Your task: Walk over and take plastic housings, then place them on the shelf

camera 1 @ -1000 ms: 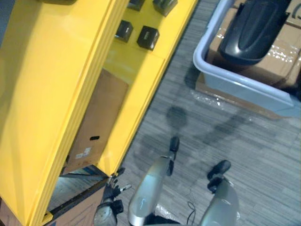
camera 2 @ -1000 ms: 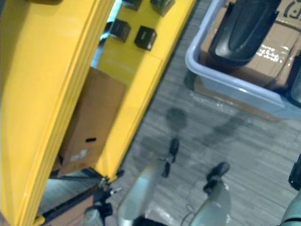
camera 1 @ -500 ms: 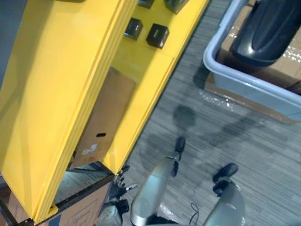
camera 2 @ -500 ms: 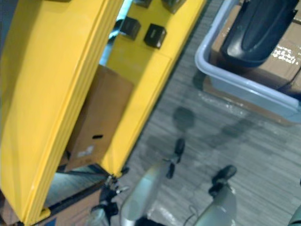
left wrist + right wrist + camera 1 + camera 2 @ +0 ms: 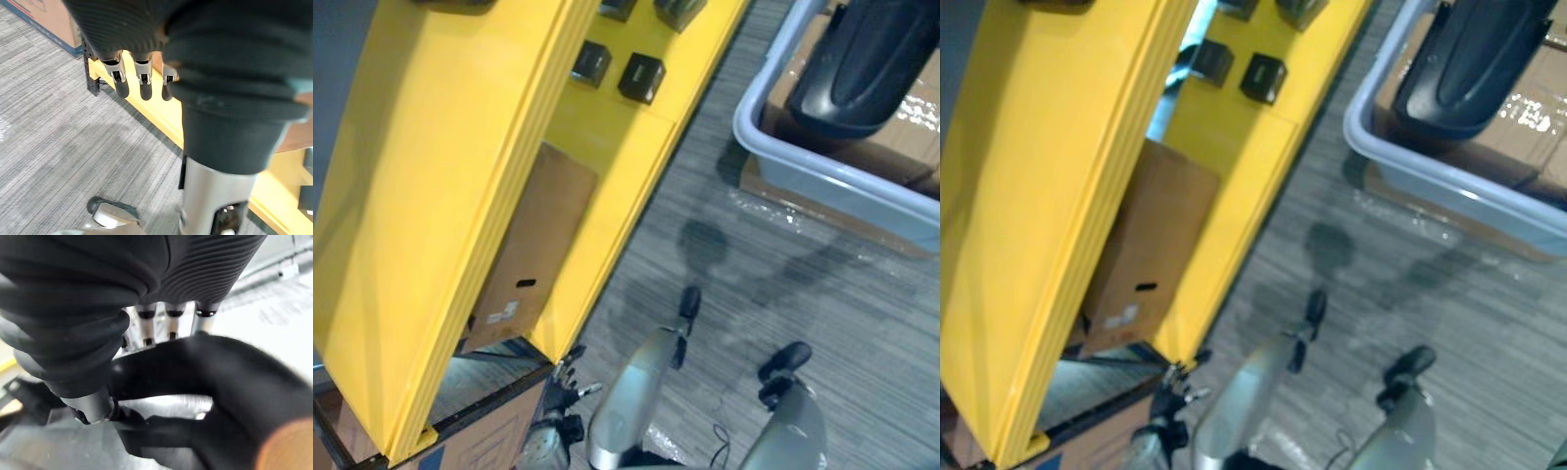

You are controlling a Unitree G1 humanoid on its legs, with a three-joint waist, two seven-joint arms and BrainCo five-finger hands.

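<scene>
Our left hand [image 5: 142,83] hangs loose and empty by the lower corner of the yellow shelf [image 5: 431,196], since we judge it has no job yet. The plastic housing [image 5: 862,59] is dark, smooth and rounded. It shows over the pale grey bin [image 5: 832,191], well apart from the shelf across the ribbed carpet [image 5: 862,323]. Our right hand [image 5: 195,269] lies against its glossy curve, but we cannot tell whether it grips. Small black boxes [image 5: 641,76] sit on the shelf, with a matte cardboard box [image 5: 533,245] beneath.

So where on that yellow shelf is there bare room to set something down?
On the shelf, the wide top board is bare nearly end to end. Its lower board has a bare patch between the small black boxes and the cardboard box. Further along, among those black boxes, it is crowded.
</scene>
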